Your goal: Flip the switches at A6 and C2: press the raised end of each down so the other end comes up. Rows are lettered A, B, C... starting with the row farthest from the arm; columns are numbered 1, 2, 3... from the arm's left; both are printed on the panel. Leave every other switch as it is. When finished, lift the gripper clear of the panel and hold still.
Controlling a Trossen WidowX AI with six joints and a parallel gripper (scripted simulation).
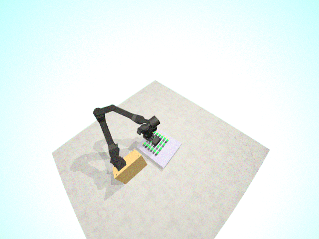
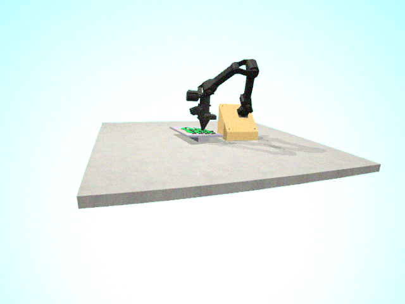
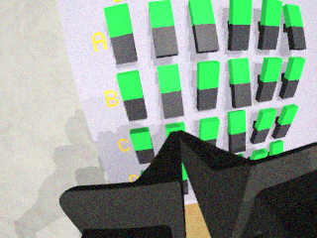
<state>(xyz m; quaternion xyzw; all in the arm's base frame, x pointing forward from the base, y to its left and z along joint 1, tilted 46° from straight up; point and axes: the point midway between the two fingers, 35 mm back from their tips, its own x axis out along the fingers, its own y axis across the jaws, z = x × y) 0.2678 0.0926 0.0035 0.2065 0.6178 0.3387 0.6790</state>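
The pale lilac panel (image 1: 170,151) (image 2: 176,128) (image 3: 81,50) carries rows of rocker switches, each half green and half dark. My gripper (image 2: 203,130) (image 3: 176,136) is shut and empty, its tips pointing down at the panel, very low over it or touching. In the wrist view the tips cover most of switch C2 (image 3: 174,126); only its green far end shows. Whether they touch it cannot be told. Switch A6 (image 3: 295,27) is at the upper right of the wrist view, away from the fingers, green end far and dark end near; its tilt is hard to judge.
Switches C1 (image 3: 142,141), B2 (image 3: 170,91) and C3 (image 3: 208,129) surround C2. The fingers hide much of row D and beyond. A5 (image 3: 269,25) and B6 (image 3: 292,74) are beside A6. The tan arm base (image 1: 132,167) (image 2: 240,122) stands near the panel's near side.
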